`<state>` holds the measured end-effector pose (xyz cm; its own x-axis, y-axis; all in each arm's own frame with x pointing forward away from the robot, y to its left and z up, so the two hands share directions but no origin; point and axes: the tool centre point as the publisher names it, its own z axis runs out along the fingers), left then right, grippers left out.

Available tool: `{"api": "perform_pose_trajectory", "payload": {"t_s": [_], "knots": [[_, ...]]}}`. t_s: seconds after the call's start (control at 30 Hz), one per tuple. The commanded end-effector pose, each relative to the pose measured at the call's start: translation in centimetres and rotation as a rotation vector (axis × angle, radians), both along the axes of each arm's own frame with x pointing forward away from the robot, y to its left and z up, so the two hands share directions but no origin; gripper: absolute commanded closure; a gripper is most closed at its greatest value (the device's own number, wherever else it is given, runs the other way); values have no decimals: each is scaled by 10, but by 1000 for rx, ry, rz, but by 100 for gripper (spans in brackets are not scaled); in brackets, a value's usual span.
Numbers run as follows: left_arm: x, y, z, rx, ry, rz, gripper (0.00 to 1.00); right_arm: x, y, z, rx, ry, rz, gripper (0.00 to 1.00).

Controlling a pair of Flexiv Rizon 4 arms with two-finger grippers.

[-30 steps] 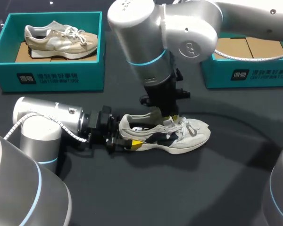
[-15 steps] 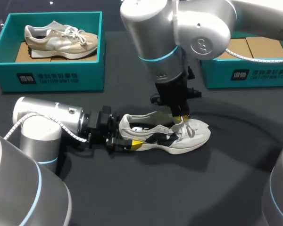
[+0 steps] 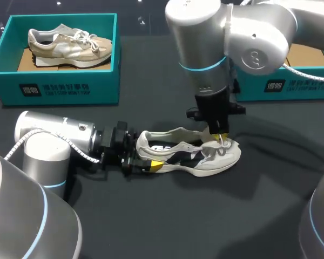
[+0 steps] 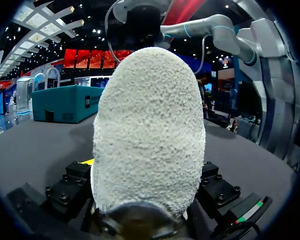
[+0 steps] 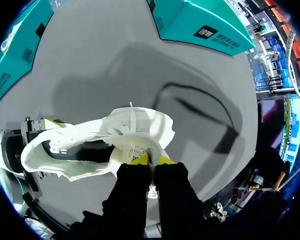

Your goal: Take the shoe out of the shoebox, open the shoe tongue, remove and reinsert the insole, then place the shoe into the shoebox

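Note:
A white and black sneaker (image 3: 205, 157) lies on its sole mid-table, toe to the right. My left gripper (image 3: 146, 159) lies low along the table with its fingers on both sides of the heel, shut on the shoe. In the left wrist view the pebbled white heel (image 4: 149, 130) fills the space between the fingers. My right gripper (image 3: 221, 137) comes down from above and is shut on the shoe tongue (image 5: 132, 149), drawn towards the toe over the laces. The right wrist view shows the yellow tips (image 5: 149, 160) pinched on the tongue and the shoe's mouth (image 5: 75, 150) open.
A teal shoebox (image 3: 59, 86) at the back left holds a beige sneaker (image 3: 70, 42) on cardboard. A second teal shoebox (image 3: 291, 86) with cardboard inside stands at the back right, partly behind my right arm. Dark table surface lies in front of the shoe.
My right arm has moved right, from over the shoe's middle towards the toe, drawing the tongue with it. The left gripper and the shoe's heel have stayed put.

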<state>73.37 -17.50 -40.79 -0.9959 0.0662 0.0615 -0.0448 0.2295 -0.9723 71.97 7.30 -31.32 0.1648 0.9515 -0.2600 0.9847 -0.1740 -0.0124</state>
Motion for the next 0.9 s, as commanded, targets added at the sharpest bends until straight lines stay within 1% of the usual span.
{"api": "perform_pose_trajectory", "payload": {"t_s": [0.03,0.4,0.57,0.6,0.7,0.73,0.83,0.9], "knots": [[-1,2,-2,1,-1,1,100,7,-10,-7,16,17,-9,100],[-1,2,-2,1,-1,1,100,21,-24,-26,-33,50,9,100],[-1,2,-2,1,-1,1,100,23,-25,-32,-27,67,7,100],[-1,2,-2,1,-1,1,100,23,-25,-35,-26,73,5,87],[-1,2,-2,1,-1,1,100,23,-24,-39,-16,83,2,67],[-1,2,-2,1,-1,1,100,23,-24,-39,-13,85,2,62],[-1,2,-2,1,-1,1,100,24,-24,-41,-12,94,-4,53],[-1,2,-2,1,-1,1,100,24,-26,-42,-13,99,-11,50]]}}
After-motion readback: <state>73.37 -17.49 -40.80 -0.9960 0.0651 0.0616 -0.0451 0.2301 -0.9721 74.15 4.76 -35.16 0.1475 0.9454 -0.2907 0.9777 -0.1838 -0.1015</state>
